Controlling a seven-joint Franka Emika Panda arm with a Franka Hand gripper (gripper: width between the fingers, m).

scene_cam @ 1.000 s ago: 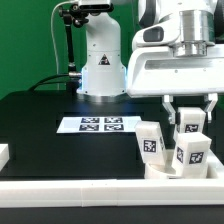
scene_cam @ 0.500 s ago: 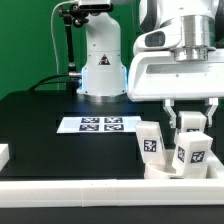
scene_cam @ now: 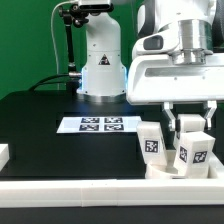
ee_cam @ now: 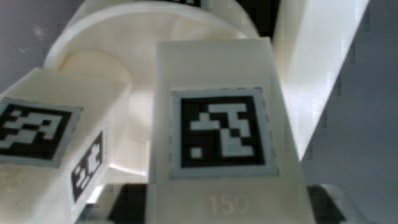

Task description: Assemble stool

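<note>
Sinking slightly over the last second, the gripper (scene_cam: 188, 117) straddles a leg (scene_cam: 189, 124) at the desk's (scene_cam: 50, 112) corner on the exterior view's right — jaws narrow; firm contact cannot be confirmed. The seat (ee_cam: 107, 50) lies just below — a lowering has probably begun.

White legs (scene_cam: 190, 152) carry black-and-white square tags (ee_cam: 222, 133). The seat (ee_cam: 134, 60) is white. The desk (scene_cam: 50, 130) is black, its rail (scene_cam: 70, 197) white, behind it green.
</note>
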